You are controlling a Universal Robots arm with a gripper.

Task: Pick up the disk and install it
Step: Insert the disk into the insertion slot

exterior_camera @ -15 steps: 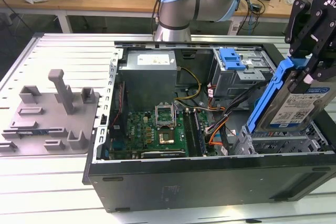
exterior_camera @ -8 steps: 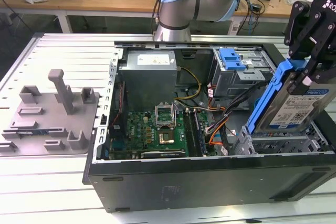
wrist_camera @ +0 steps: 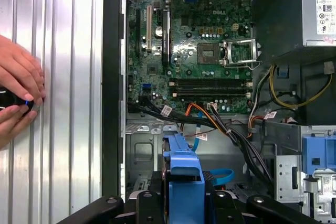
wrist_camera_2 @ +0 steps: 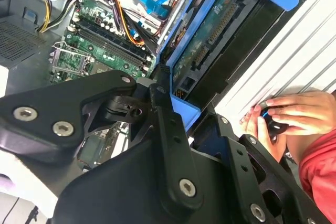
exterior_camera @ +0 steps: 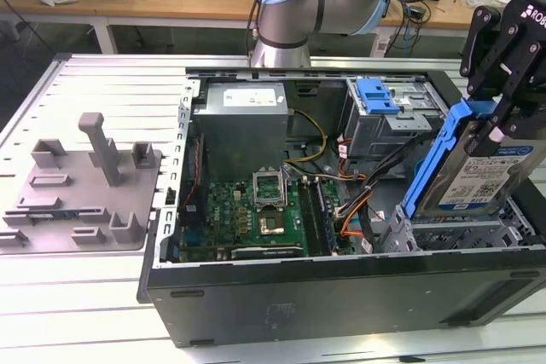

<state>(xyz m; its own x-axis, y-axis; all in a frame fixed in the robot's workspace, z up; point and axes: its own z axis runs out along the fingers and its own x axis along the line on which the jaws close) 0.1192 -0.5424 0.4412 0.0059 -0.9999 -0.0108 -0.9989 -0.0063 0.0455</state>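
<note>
findings at this moment. my black gripper [exterior_camera: 490, 115] is clamped on the disk [exterior_camera: 485, 175], a flat rectangular silver hard drive with a white-and-blue printed label, framed by a blue plastic carrier bracket. the fingers grip the upper end of the bracket.

the disk hangs tilted, lower end down, above the bare metal drive cage [exterior_camera: 465, 232] at the exterior view's right end of the open black computer case [exterior_camera: 341, 300]. i cannot tell whether its lower edge touches the cage. in the second wrist view its underside carries a green circuit board.

inside the case lies a green motherboard [exterior_camera: 247, 210], with a big grey metal box bearing a white sticker [exterior_camera: 243, 117] behind it. a small blue plastic latch with a ribbed top [exterior_camera: 375, 95] sits on the bay beside that box, apart from the disk.

the case stands on a slatted aluminium table [exterior_camera: 77, 304]. a grey moulded fixture plate [exterior_camera: 81, 189] lies at the exterior view's left, well apart from the case.

a person's hands [wrist_camera: 18, 95] rest on the table near the case wall, around a small black object [wrist_camera: 10, 100].
</note>
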